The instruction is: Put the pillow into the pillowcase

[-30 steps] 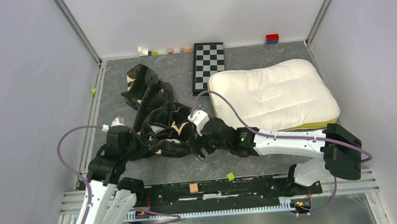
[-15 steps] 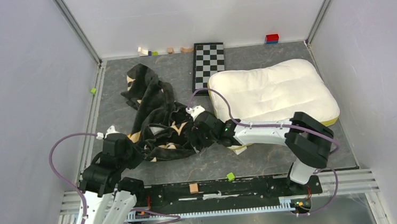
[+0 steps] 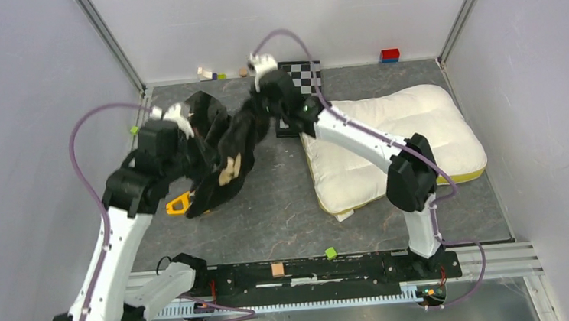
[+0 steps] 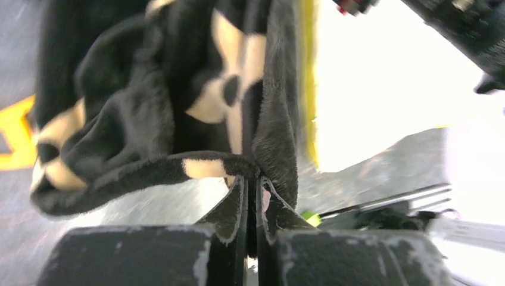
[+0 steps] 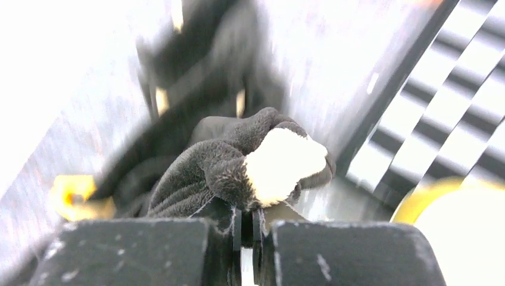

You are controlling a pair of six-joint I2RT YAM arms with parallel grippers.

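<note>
Grip check: the pillowcase (image 3: 223,146) hangs bunched between both arms over the left half of the desk (image 3: 285,206).

At the left gripper (image 4: 253,186), the fingers are closed on a black edge of the plush, with a tan motif just beside the pinch. The rest of the cloth sags in folds ahead of it.

At the right gripper (image 5: 245,217), the fingers are closed on a small wad of the plush, black with a pale patch on top.

From the top view, the right gripper holds its end near the back of the desk, just left of the checkered board (image 3: 306,68). The left gripper holds the other end nearer the left wall. The lower folds droop beside a yellow piece (image 3: 178,205); I cannot tell whether they touch the desk.

The pillow (image 3: 402,136) lies flat on the right half of the desk, apart from the pillowcase. Its yellow band shows along the near right edge. The right arm crosses above its left part.

A green cube (image 3: 331,253) and a wooden block (image 3: 278,269) sit near the front rail. Both wrist views are blurred.
</note>
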